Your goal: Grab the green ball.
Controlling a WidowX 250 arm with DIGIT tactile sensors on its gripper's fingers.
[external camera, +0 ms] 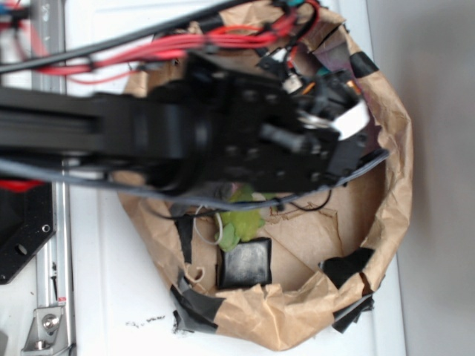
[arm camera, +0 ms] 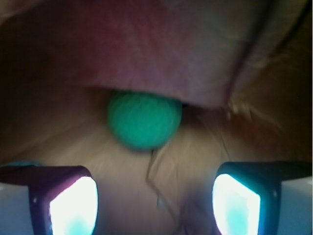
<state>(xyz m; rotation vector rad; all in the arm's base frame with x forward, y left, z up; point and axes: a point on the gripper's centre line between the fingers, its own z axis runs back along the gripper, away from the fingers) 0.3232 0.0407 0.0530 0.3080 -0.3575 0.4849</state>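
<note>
From the wrist view, the gripper (arm camera: 154, 200) stands released: its left finger (arm camera: 63, 200) and right finger (arm camera: 249, 198) sit wide apart at the bottom corners, with nothing between them. Ahead of the gripper, slightly left of its midline and well apart from both fingers, lies the green ball (arm camera: 143, 120). It is a blurred, even green with a matte look, round, so it has no long axis and points no particular way. Its top edge tucks under a fold of purple cloth.

The exterior view does not show the ball; the black arm (external camera: 223, 133) covers that spot. It shows the paper-lined basket (external camera: 393, 185), a lime-green plush toy (external camera: 239, 222) and a black square block (external camera: 245, 263) below the arm.
</note>
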